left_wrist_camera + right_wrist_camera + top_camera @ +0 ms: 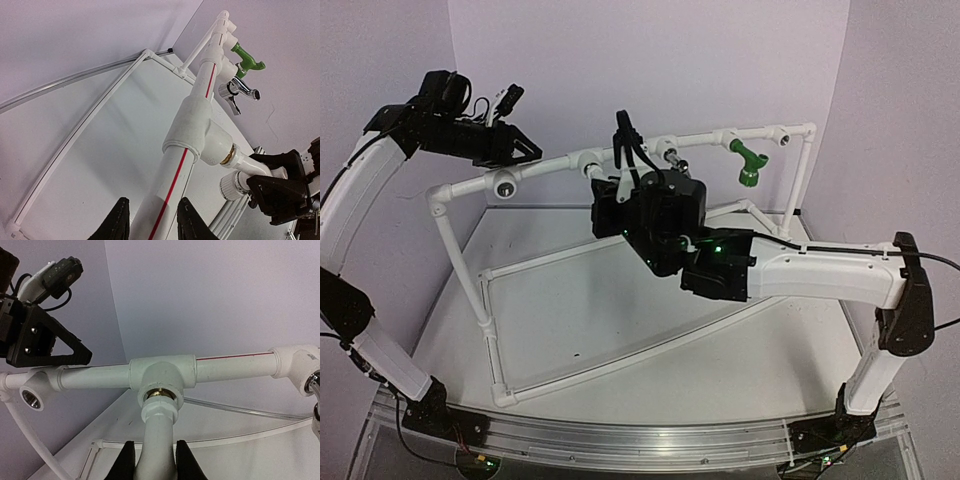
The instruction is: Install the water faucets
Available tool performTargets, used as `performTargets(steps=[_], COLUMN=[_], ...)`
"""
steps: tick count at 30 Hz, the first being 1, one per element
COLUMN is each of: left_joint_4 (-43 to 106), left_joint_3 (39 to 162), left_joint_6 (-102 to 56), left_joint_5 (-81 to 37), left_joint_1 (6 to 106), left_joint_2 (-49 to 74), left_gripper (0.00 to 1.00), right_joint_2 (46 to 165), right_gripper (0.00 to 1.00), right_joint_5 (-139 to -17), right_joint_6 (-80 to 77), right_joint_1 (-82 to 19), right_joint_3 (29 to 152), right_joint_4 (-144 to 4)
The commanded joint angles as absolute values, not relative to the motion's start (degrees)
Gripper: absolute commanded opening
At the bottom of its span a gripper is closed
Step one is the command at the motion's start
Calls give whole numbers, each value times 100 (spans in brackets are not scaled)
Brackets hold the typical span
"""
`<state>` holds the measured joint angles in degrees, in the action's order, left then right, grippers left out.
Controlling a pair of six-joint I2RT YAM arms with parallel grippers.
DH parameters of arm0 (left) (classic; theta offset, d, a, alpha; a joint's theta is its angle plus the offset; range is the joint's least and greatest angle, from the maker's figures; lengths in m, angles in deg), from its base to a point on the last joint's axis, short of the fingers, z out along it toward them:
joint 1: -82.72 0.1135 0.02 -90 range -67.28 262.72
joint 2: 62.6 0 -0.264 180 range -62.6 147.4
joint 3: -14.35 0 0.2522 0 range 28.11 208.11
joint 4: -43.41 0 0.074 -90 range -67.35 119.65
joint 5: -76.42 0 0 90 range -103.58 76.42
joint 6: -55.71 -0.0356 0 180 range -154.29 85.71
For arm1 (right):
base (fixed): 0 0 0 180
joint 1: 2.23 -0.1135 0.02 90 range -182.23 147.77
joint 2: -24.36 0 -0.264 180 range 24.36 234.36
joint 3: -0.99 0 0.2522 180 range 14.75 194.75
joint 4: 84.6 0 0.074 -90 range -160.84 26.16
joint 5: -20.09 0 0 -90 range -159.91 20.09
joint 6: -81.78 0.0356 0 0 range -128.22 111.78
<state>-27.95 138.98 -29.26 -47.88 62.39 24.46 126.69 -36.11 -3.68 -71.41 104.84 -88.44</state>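
White plastic everywhere on this one: we've got a pipe frame [560, 161] standing on the table [620, 330], with its top rail running along the table's far edge. Starting at the rail's left end, the left gripper [152, 220] is clamped right around the pipe frame, with a black finger pressed on each side of the tube and nothing else in its hold. Just left of it, near the frame's left corner, there's an open socket [505, 185] with no tap in it. In the middle of the rail sits a tee fitting [162, 372], and the white faucet [159, 435] is seated in its brass-ringed mouth, hanging below the rail. The right gripper [156, 460] is closed tight on that white faucet's body, fingers snug on both sides. Next along to the right, we see the chrome faucet [240, 90] mounted in its own fitting. Past that, near the rail's right corner, the green faucet [748, 165] is mounted too, pointing down toward the table.
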Motion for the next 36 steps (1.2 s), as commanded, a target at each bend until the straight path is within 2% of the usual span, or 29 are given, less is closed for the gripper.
performTargets(steps=[1, 18, 20, 28, 33, 36], left_joint_4=[-3413, -3396, -3403, -4094, -4586, -4690], left_joint_3=[13774, 13581, 13607, 14193, 14431, 14542], left_joint_6=[-2728, -2651, -2660, -3282, -4012, -4228], left_joint_5=[-5192, -5377, -5376, -4760, -4235, -3980], left_joint_1=[6056, 6049, 6049, 6049, 6049, 6048], left_joint_2=[2340, 2346, 2365, 2538, 2738, 2855], left_gripper=[31, 27, 30, 70, 79, 81], right_joint_2=[12604, 12612, 12619, 12674, 12683, 12706], right_gripper=[0, 0, 0, 0, 0, 0], right_joint_5=[-4174, -4609, -4620, -4251, -4152, -4139], right_joint_6=[707, 2295, 2326, 1950, 1840, 1786], right_joint_1=[-6812, -6676, -6671, -6657, -6658, -6661], right_joint_3=[10825, 11121, 11098, 10940, 10894, 10900], right_joint_4=[-8834, -8596, -8596, -8596, -8596, -8596])
